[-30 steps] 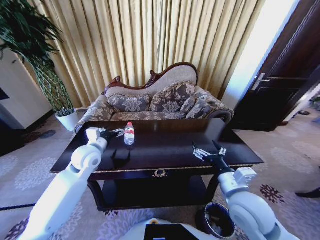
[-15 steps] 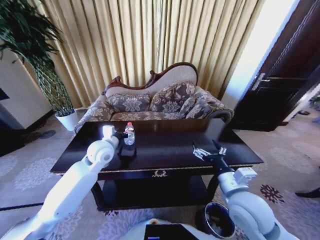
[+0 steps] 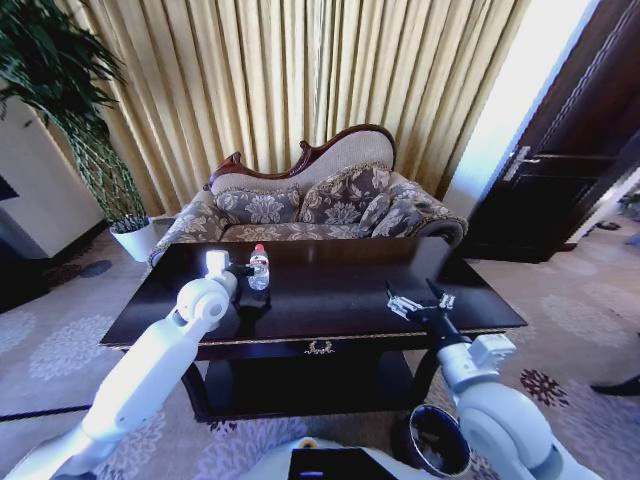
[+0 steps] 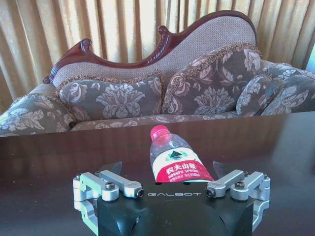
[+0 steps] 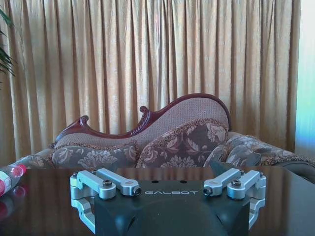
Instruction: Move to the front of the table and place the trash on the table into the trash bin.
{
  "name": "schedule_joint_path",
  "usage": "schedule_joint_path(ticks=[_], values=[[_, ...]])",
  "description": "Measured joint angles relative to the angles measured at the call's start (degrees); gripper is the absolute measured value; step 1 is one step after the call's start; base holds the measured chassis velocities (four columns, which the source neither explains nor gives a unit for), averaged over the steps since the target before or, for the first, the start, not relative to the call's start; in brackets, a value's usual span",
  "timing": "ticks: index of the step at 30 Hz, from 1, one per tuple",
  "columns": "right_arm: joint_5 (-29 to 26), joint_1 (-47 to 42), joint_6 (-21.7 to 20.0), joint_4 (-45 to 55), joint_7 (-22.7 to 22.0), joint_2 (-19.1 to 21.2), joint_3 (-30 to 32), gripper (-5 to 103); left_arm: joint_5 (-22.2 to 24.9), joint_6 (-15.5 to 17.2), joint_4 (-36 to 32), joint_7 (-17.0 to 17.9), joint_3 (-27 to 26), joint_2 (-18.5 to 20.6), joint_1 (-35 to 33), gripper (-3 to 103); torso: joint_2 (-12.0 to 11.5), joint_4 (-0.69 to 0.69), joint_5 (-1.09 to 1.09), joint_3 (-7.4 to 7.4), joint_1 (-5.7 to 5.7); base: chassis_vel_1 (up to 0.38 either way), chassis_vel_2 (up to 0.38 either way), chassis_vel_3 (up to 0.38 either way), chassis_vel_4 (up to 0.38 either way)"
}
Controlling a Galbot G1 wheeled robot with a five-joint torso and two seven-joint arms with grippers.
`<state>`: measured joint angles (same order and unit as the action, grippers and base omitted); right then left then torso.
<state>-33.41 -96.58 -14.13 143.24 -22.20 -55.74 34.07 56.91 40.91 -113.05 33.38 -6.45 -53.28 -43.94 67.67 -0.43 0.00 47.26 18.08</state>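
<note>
L gripper [image 4: 166, 169] spread round bottle [image 4: 172, 157] on table [image 3: 340, 285].

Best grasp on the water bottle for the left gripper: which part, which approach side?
Judging from the pose, grip the labelled body, coming in level from the table's front. The water bottle lies on its side on the table, red cap toward the sofa, already centred between the open fingers of the left gripper. The label band looks widest and straight-sided; the neck tapers. The right gripper hovers open over the table's right.
</note>
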Motion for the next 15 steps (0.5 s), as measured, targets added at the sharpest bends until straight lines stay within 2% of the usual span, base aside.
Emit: schedule_joint_path(ticks=[15], values=[[-1.1, 0.3, 0.0, 0.0, -0.1, 0.0, 1.3, 100, 0.3, -0.1, 1.0, -0.7, 0.3, -1.4, -0.4, 100, 0.0, 0.00, 0.01, 0.00, 0.00, 0.000, 0.000, 0.000, 0.000]])
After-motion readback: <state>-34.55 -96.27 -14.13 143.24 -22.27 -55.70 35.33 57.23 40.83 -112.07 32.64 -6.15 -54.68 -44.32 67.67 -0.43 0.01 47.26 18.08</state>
